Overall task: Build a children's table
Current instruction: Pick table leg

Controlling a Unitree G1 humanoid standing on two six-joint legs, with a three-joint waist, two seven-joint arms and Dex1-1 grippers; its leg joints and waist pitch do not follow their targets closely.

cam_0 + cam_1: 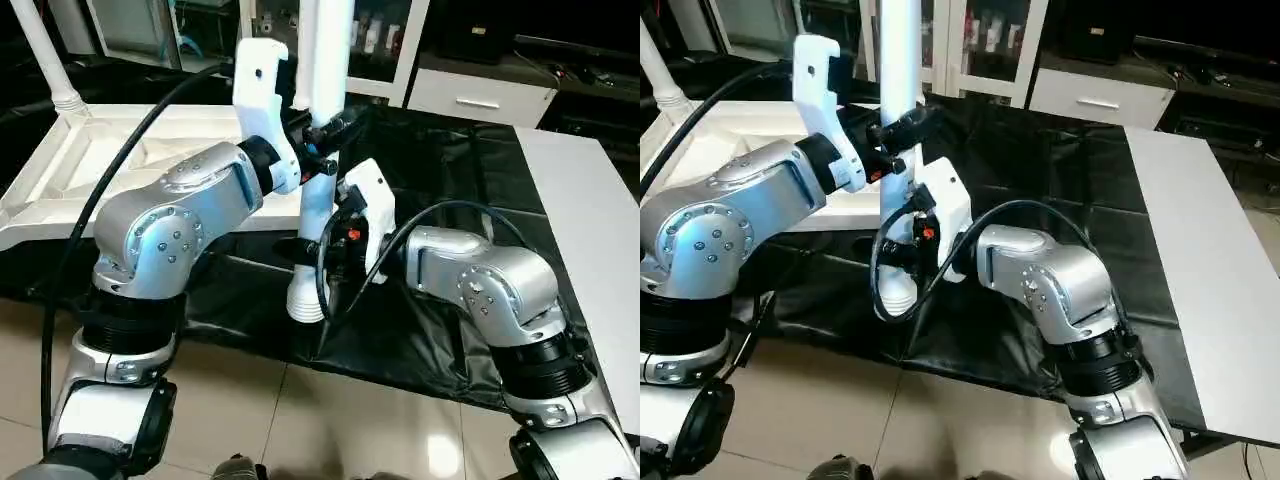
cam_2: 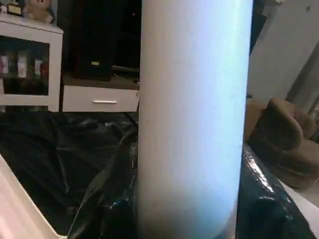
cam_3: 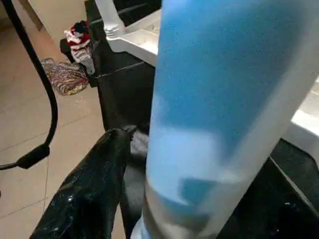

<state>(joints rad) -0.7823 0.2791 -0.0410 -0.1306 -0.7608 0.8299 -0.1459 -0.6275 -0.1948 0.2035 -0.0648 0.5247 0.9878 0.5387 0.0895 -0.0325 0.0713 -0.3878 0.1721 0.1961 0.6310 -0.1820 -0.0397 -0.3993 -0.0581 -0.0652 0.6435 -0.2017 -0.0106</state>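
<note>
A long white table leg (image 1: 325,50) stands nearly upright in the air, and only my left gripper holds it. My left gripper (image 1: 322,135) is shut on its upper part, the black fingers wrapped round it. My right gripper (image 1: 335,238) is round it lower down, not yet closed. The leg's ringed bottom end (image 1: 305,300) hangs over the front edge of the black cover. Seen up close, the leg (image 2: 194,124) fills the middle of the left wrist view, and the leg (image 3: 214,99) does the same in the right wrist view. The white tabletop (image 1: 150,150) lies underside up at the left, with another leg (image 1: 50,60) standing in its far left corner.
A black-covered work surface (image 1: 450,180) lies under everything. A white board (image 1: 590,220) lies along its right side. A white glass-door cabinet (image 1: 380,40) stands behind. Tiled floor (image 1: 330,420) is in front. A black cable (image 1: 110,190) loops over my left arm.
</note>
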